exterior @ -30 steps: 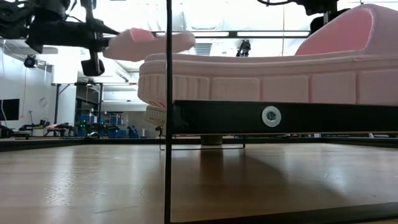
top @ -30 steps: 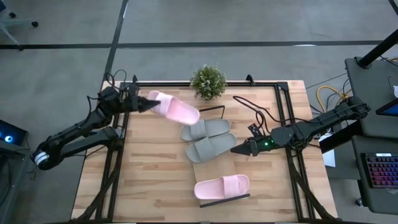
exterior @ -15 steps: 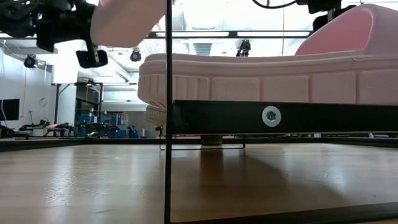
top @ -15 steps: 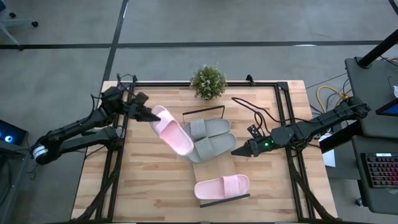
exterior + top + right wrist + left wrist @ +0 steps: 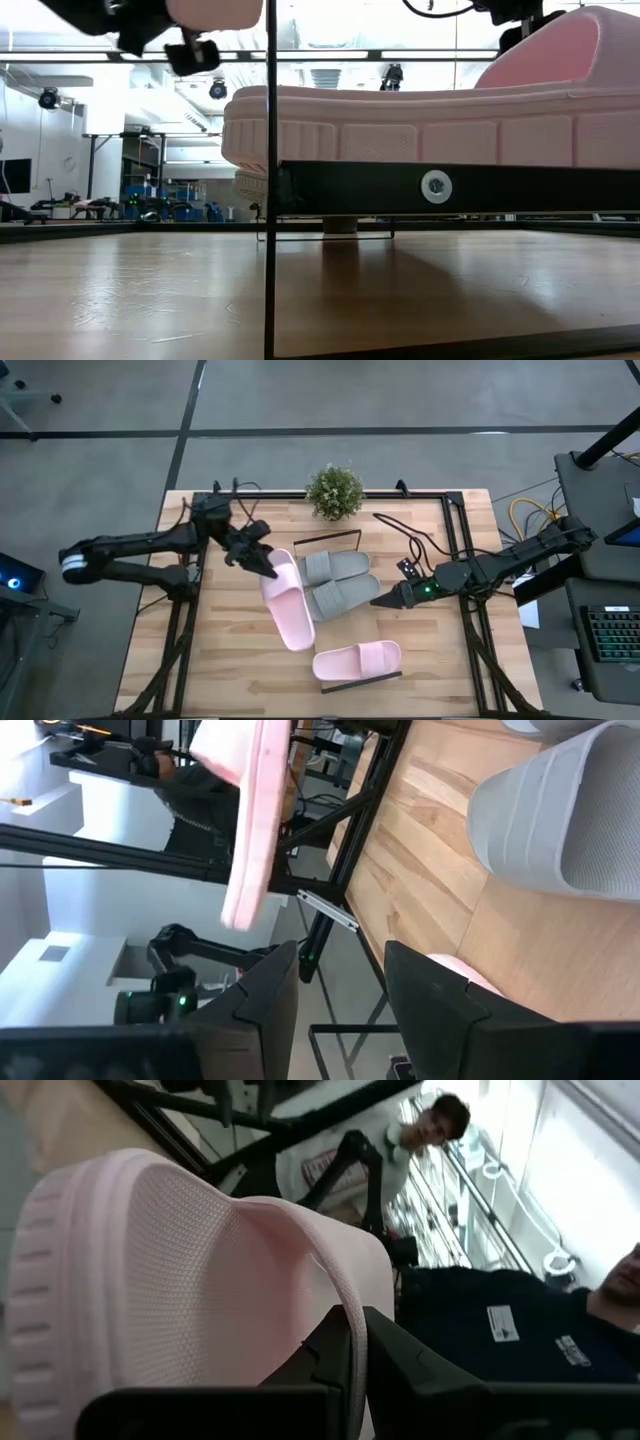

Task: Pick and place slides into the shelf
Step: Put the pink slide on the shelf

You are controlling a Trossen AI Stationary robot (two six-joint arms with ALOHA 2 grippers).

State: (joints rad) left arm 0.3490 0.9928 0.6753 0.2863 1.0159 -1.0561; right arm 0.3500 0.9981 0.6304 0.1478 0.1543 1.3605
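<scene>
My left gripper (image 5: 265,563) is shut on a pale pink slide (image 5: 286,603), carried in the air beside the shelf (image 5: 348,630); the slide reaches from the fingers toward the near edge. Two grey slides (image 5: 335,567) (image 5: 341,597) lie side by side on the shelf's board, and a second pink slide (image 5: 357,660) rests on its near end. My right gripper (image 5: 378,602) stands open, level, just right of the nearer grey slide (image 5: 570,820), touching nothing. My left gripper pinches a thin pink edge, seemingly the strap (image 5: 345,1295), between its two fingers at the slide's far end. The fingers come level from the table's left. The slide is lifted clear of the table and sticks out past the fingers toward the near edge.
A small potted plant (image 5: 334,490) stands at the far edge, with black cables (image 5: 400,532) to its right. The shelf's thin wire rim (image 5: 328,540) rises at its far end. In the left wrist view, people (image 5: 480,1320) show beyond the table.
My left gripper has swung from the far left corner toward the shelf and the near edge, rising a little and turning. The pink slide came with it, staying clear of the table; it pointed toward the right edge before and now points toward the near edge.
</scene>
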